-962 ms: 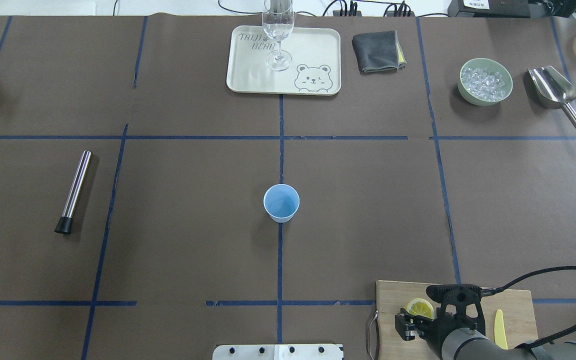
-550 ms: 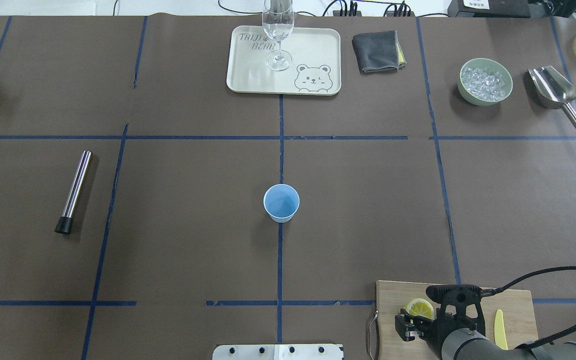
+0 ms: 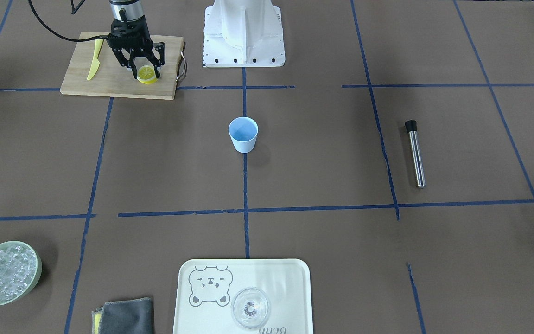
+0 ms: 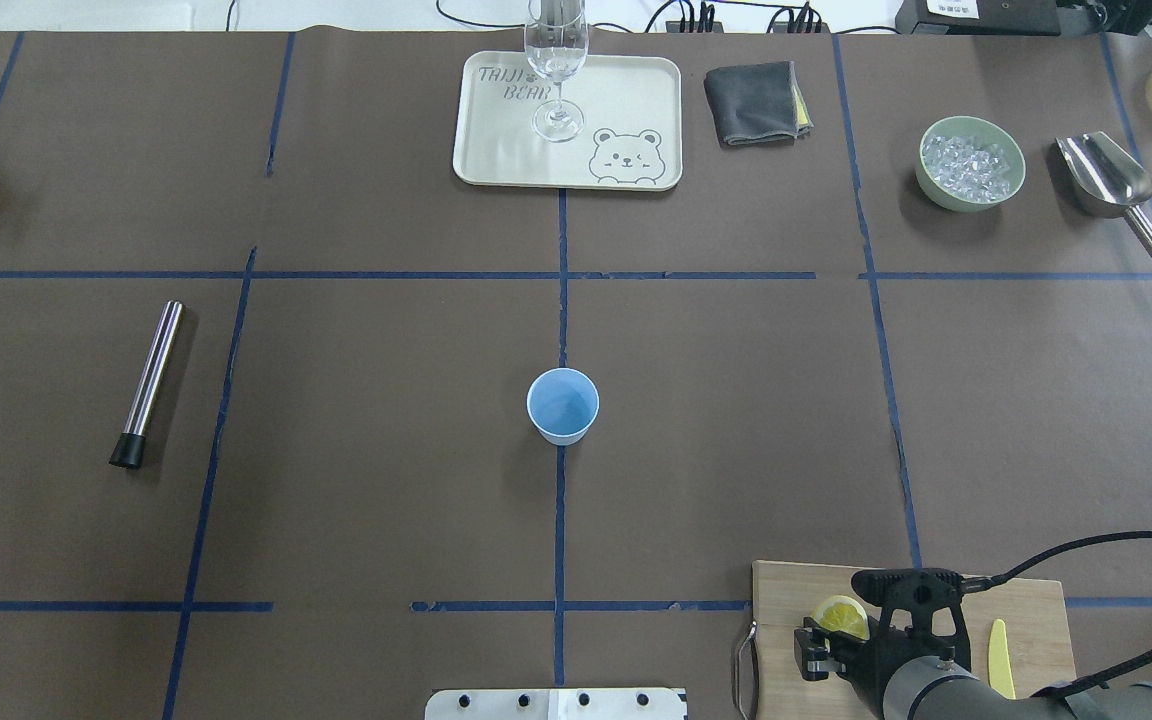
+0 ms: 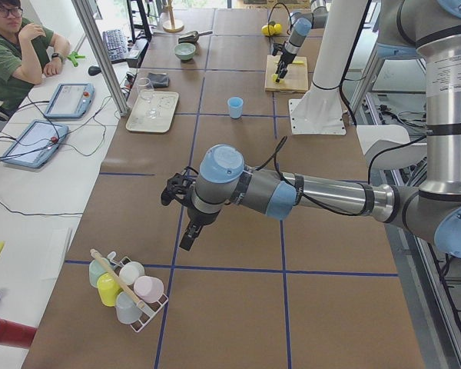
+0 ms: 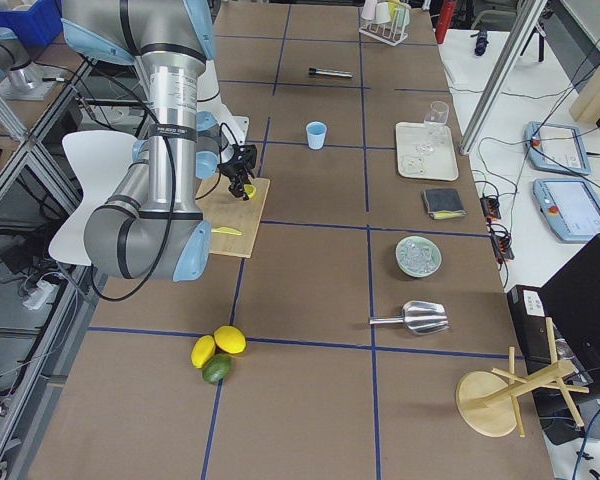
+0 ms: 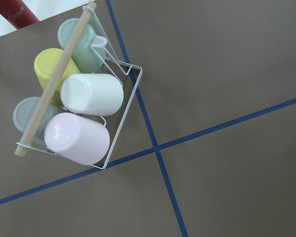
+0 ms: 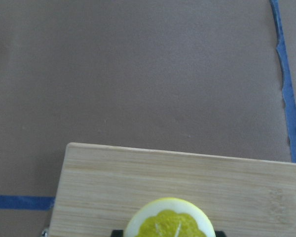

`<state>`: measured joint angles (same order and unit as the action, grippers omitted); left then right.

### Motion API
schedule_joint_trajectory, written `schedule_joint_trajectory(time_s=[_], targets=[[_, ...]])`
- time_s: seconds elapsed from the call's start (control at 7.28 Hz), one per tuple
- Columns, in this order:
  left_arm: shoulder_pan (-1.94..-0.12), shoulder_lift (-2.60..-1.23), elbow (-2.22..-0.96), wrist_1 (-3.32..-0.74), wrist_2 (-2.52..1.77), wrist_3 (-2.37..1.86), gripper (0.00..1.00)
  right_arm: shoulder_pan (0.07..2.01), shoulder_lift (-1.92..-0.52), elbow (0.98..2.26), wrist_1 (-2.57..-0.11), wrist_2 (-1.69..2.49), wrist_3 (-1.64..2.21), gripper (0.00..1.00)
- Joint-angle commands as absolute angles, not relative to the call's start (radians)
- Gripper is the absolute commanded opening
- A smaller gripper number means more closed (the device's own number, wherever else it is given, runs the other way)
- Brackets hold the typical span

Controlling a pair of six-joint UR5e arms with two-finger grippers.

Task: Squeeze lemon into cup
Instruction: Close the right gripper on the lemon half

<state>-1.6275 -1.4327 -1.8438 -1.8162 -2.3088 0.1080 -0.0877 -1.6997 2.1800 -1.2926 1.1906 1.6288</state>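
The brown paper-covered desk (image 4: 386, 500), marked off by blue tape lines, fills the overhead view. In the upper left of the front-facing view lies a rectangular wooden cutting board (image 3: 109, 86) with a metal handle on its right edge. The right pincer (image 3: 146, 70) points down onto this board, black fingers (image 3: 134, 68) partly drawn in, one on each side of what it grips. The left pincer (image 5: 171, 190) hangs above bare desk in the middle of the left side view, and whether its fingers are apart or together cannot be told. The small light-blue tapered cup (image 3: 243, 134) stands upright on a blue tape line near the centre of the frame, well apart from the board. A yellow plastic knife (image 3: 93, 66) lies along the board's left part. The thin round yellow-rinded lemon slice (image 8: 168, 219) lies flat on the board, clamped at the rind between the right pincer's fingers; at the bottom edge of the right wrist view, dark pads sit against both its flanks.
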Motion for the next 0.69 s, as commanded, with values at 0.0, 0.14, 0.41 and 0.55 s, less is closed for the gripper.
schedule_joint_trajectory(time_s=[0.0,0.14,0.41,0.55], targets=[[-1.628,-1.433,-1.844,-1.816,-2.309,0.107,1.00,-0.084,-1.700,2.197,-1.293,1.193,1.626,0.14],[-1.628,-1.433,-1.844,-1.816,-2.309,0.107,1.00,-0.080,-1.701,2.232,-1.301,1.195,1.623,0.14],[-1.628,-1.433,-1.844,-1.816,-2.309,0.107,1.00,-0.055,-1.700,2.246,-1.305,1.203,1.621,0.14],[-1.628,-1.433,-1.844,-1.816,-2.309,0.107,1.00,-0.032,-1.700,2.253,-1.307,1.222,1.620,0.14]])
